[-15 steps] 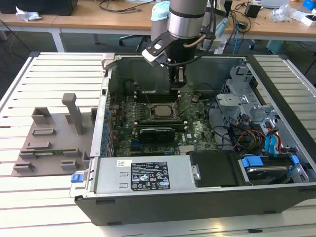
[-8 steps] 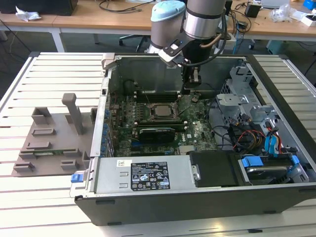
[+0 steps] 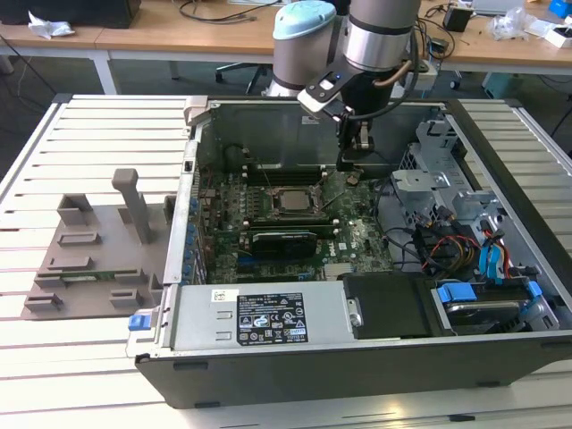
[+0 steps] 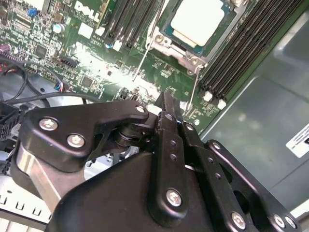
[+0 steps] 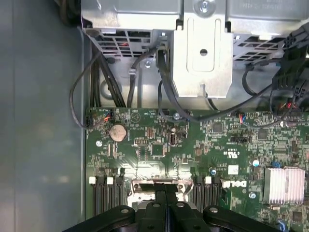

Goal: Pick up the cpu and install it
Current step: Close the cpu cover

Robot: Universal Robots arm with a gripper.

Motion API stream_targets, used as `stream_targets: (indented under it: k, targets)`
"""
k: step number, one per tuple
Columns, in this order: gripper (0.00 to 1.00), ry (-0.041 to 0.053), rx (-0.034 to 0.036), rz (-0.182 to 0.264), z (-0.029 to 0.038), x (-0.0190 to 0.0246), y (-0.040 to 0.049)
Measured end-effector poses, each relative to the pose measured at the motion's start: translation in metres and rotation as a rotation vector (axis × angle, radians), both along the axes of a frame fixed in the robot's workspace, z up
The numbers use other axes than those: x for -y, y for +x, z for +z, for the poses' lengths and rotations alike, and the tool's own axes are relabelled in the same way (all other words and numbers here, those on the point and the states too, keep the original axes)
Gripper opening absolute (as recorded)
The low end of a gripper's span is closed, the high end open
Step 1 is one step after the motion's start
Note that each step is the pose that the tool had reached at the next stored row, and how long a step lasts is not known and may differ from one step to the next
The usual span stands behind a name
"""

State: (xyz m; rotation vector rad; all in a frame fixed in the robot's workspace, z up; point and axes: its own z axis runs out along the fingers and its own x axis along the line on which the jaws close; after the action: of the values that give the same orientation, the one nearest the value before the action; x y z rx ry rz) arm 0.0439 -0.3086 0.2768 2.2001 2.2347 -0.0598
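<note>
cpu (image 3: 290, 200): one; it lies flat inside the socket frame (image 4: 166, 42) on the green motherboard (image 3: 357, 241), not in the tool.
cpu look: small square, pale silvery-white top, thin darker rim, level with the frame around it.
tool (image 3: 350, 164): one, on the single arm (image 3: 382, 36); its black fingers (image 4: 166, 123) are clenched together with nothing between them.
tool place: in the exterior view it hangs over the board at about 2 o'clock from the cpu, near but apart.
memory slots (image 4: 231, 63): black rows on both sides of the socket; I cannot count them surely.
long black card (image 3: 284, 239): one, at 6 o'clock from the cpu in the exterior view, just beside the socket.
second wrist view: shows the cpu's pale top past the shut fingertips.
first wrist view: shows one coin cell (image 5: 117, 131), one ribbed silver heatsink (image 5: 285, 185) and a metal drive cage (image 5: 203, 53) with black cables.
exterior view: shows the whole open case (image 3: 357, 366) on the slatted white counter (image 3: 98, 134).
grey fixture (image 3: 89, 255): one, on the counter at 9 o'clock from the case.
</note>
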Motion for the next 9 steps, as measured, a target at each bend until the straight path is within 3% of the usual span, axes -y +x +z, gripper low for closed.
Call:
stream_targets:
  k: [9]
  targets:
    - [0.11,0.0000,0.0000,0.000,-0.0001,0.0000,0.0105]
